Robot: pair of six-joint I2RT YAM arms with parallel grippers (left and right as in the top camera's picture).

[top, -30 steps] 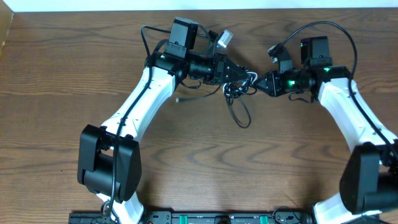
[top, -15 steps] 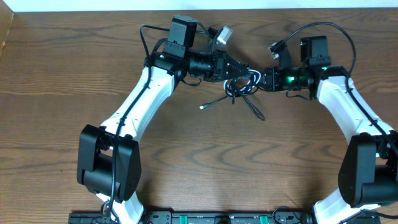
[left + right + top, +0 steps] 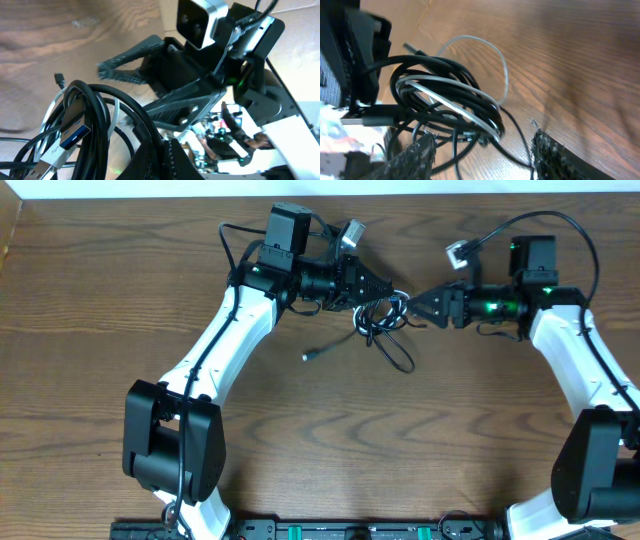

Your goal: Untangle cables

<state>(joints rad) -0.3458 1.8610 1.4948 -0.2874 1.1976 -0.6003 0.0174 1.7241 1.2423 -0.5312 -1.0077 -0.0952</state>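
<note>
Overhead: a tangled bundle of thin black and white cables (image 3: 385,320) is pinched in the closed left gripper (image 3: 390,292) over the brown wooden table (image 3: 300,440); the right gripper (image 3: 418,302) is just beside it, spread; left wrist: a blue-tongued plug (image 3: 75,135) crowds the foreground; right wrist: the coil sits just ahead of parted fingers (image 3: 417,157).

You count one tangle of cables (image 3: 385,320). Black cords in it: several, exact number not tellable. White cord (image 3: 445,100): one. Plug ends you can make out: two, blue USB plug (image 3: 75,134), small loose plug (image 3: 310,356). Grippers: two, left gripper (image 3: 390,290), right gripper (image 3: 418,307). Table (image 3: 100,300): one.
</note>
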